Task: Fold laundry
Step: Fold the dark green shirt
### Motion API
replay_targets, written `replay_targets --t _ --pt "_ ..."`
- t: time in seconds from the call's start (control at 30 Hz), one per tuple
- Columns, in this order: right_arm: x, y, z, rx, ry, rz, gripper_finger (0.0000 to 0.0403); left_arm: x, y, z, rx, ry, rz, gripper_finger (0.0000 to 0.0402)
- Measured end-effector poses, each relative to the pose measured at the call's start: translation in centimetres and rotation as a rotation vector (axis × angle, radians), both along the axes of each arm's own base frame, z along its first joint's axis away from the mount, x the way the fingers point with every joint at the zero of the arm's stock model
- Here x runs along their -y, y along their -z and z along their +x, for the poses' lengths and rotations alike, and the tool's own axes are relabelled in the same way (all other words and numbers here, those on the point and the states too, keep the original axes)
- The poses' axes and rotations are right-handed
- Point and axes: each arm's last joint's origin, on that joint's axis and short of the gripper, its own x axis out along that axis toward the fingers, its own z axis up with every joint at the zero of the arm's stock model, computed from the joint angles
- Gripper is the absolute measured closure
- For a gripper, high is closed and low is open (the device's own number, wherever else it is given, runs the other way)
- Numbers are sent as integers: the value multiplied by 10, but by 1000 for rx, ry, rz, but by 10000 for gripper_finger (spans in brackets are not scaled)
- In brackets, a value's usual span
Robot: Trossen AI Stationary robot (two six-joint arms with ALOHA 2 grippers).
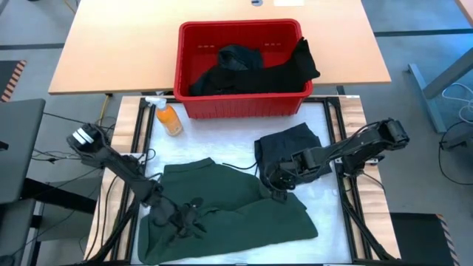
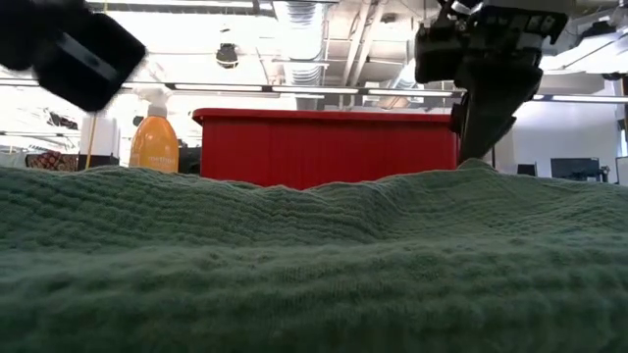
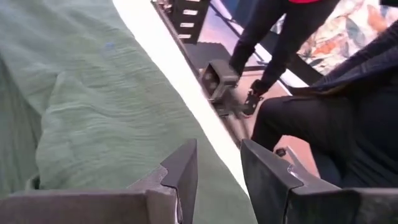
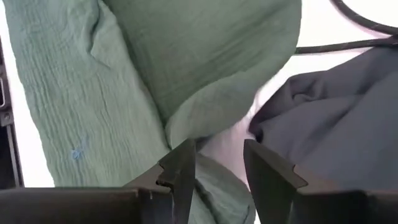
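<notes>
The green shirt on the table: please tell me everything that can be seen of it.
The green shirt is soft, crinkled woven cloth, dark green, spread mostly flat on the white mat in front of the red basket. Its collar end points toward the basket. The left gripper hovers above its lower part, fingers apart. The right gripper is at its right edge, open over a raised fold, beside a black garment.

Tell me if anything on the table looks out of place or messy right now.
One black garment hangs over the right rim of the red basket rather than lying inside. An orange bottle stands upright near the basket's left corner. The green shirt is spread out but rumpled, with bunched folds at the right pincer.
</notes>
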Motion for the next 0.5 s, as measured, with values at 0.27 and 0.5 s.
replay_targets --t 0.27,0.5 --pt "-4 2 1 32 -57 21 239 -16 20 27 -38 -38 5 291" --pt "-6 2 0 40 -116 14 239 -28 20 36 -26 -60 25 291"
